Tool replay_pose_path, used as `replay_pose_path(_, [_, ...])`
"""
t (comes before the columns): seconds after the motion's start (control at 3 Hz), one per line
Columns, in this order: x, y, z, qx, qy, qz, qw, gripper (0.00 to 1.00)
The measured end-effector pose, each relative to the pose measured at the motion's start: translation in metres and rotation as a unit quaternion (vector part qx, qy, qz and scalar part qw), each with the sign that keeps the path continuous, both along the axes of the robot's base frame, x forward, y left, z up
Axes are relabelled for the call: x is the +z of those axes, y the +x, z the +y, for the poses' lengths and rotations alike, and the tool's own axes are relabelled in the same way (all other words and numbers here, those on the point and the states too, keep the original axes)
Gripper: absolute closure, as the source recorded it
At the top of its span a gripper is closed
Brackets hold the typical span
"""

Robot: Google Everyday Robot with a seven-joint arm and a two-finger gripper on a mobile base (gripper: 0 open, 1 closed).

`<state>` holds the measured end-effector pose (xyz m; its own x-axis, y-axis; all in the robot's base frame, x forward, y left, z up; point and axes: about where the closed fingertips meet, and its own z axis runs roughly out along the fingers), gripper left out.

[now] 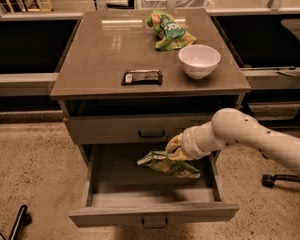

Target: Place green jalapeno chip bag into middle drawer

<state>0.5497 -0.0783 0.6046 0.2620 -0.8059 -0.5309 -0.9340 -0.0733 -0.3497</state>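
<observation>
1. Has the middle drawer [152, 213] pulled wide open, under the closed upper drawer front [115, 129].
2. Has the green jalapeno chip bag [167, 165] in the gripper [173, 151], jaws opening at the bag's upper right edge.
3. Holds that bag tilted within the drawer's opening, over the right half of its floor. Cannot tell whether the low end touches the floor or hangs just above it.
4. Looks nearly done, as a judgement: carrying finished, with only 2 steps left, letting go and pulling the arm clear.
5. Reaches in from the right, white forearm sloping up leftward, wrist crossing above the drawer's right wall, gripper just below the upper drawer front.
6. Leaves alone 3 things on the cabinet top [105, 49]: 1 white bowl [199, 60], 1 dark wrapped bar [142, 77], 1 other green bag [167, 29].
</observation>
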Motion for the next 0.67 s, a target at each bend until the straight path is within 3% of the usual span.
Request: replay_pose_path(0.67, [-0.0015, -0.0006, -0.0003, 0.002, 0.000, 0.000, 1.0000, 0.35])
